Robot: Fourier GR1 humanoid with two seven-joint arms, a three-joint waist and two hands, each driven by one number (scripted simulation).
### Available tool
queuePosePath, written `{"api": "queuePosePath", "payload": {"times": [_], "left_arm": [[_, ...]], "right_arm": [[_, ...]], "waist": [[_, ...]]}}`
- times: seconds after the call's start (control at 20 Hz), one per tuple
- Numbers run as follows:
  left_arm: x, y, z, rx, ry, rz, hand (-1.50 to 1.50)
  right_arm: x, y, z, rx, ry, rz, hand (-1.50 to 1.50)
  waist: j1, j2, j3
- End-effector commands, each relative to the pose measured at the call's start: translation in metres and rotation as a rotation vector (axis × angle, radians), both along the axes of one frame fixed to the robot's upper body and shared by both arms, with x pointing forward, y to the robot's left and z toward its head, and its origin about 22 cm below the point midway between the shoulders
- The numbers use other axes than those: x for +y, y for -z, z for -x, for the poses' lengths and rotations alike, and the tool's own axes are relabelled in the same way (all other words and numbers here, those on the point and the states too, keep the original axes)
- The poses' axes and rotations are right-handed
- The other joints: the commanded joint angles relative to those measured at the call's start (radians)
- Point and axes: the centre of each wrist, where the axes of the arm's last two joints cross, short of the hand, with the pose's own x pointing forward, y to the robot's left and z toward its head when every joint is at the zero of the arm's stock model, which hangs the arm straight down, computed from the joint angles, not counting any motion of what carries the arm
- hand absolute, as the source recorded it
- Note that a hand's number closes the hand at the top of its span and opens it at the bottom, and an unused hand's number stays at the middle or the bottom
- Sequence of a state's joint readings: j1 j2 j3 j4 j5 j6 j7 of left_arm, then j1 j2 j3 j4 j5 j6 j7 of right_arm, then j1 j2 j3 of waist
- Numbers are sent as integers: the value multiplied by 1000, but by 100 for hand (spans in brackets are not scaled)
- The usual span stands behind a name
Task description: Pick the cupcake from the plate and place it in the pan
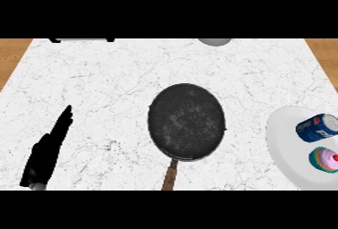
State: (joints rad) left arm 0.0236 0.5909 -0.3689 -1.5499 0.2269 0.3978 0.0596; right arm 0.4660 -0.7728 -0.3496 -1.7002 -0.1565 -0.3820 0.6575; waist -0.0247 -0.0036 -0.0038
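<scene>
Nothing is done yet — the cupcake (325,159) sits on the plate (285,147) at the worktop's right edge, beside a can (317,128). The pan (187,121) lies bare mid-worktop. The left hand (49,147) rests straight-fingered, holding nothing — the right hand is unseen.

Cupcake (327,159): pink frosting, red cherry on top, teal wrapper; upright on the near part of the plate, at the right edge of the view. Plate (285,147): white, round, flat on the marble counter, cut off by the right edge. Pan (187,121): dark, round, nothing in it, at the counter's centre, left of the plate and apart from it; brown handle pointing toward the near edge
</scene>
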Motion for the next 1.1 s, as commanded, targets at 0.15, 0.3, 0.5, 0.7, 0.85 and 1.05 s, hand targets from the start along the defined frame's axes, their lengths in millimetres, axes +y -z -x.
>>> {"api": "queuePosePath", "payload": {"times": [0.15,0.3,0.5,0.7,0.85,1.05], "left_arm": [[2,-3,6,1,23,-3,0],[-19,-4,-4,-10,24,-11,0],[-13,17,-7,1,24,-15,0],[14,-5,-14,-9,29,-4,0],[-9,1,-11,3,36,0,0],[-7,0,-7,-3,51,13,0]], "right_arm": [[8,-50,-26,125,-149,-109,-150],[3,-66,-45,187,-145,-106,-150],[11,-76,-73,232,-147,-183,-150],[7,-75,-81,322,-193,-228,-150],[10,-72,-95,404,-219,-228,-150],[23,-62,-103,546,-247,-279,-150]], "waist": [[30,3,3],[32,5,4],[34,7,3],[33,5,3],[39,7,4],[45,7,3]]}}
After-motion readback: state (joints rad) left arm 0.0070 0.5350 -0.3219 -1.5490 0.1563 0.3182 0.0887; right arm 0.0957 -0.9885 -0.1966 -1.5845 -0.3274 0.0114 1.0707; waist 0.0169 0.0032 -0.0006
